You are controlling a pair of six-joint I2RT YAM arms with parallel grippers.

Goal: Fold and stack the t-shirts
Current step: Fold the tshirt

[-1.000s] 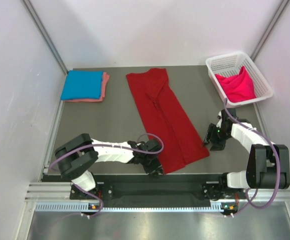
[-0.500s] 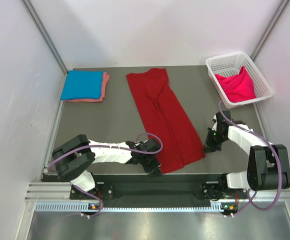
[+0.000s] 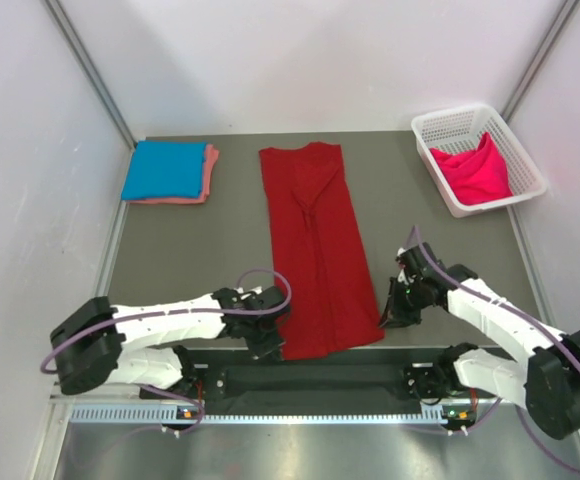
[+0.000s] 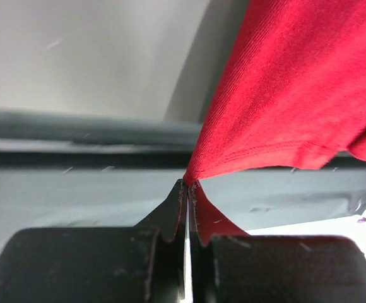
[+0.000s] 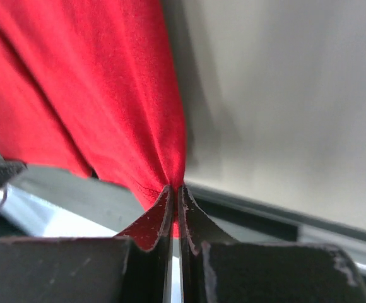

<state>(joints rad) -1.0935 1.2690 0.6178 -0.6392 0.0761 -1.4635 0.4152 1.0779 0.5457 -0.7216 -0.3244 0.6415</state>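
Observation:
A dark red t-shirt (image 3: 318, 245) lies folded into a long strip down the middle of the table. My left gripper (image 3: 273, 343) is shut on its near left corner, and the cloth (image 4: 296, 88) bunches right at the closed tips (image 4: 188, 184). My right gripper (image 3: 389, 316) is shut on the near right corner, with red cloth (image 5: 94, 82) pinched between its tips (image 5: 174, 187). A blue t-shirt (image 3: 162, 169) lies folded on a salmon pink t-shirt (image 3: 210, 170) at the back left. A hot pink t-shirt (image 3: 475, 170) sits crumpled in the basket.
The white lattice basket (image 3: 452, 122) stands at the back right corner. White walls close in the table on the left, right and back. The arms' mounting rail (image 3: 310, 380) runs along the near edge, just under the shirt's hem.
Both grippers closed on the red shirt's near corners and pulled them toward the near edge and leftward. The strip, slanted before, now lies nearly straight.

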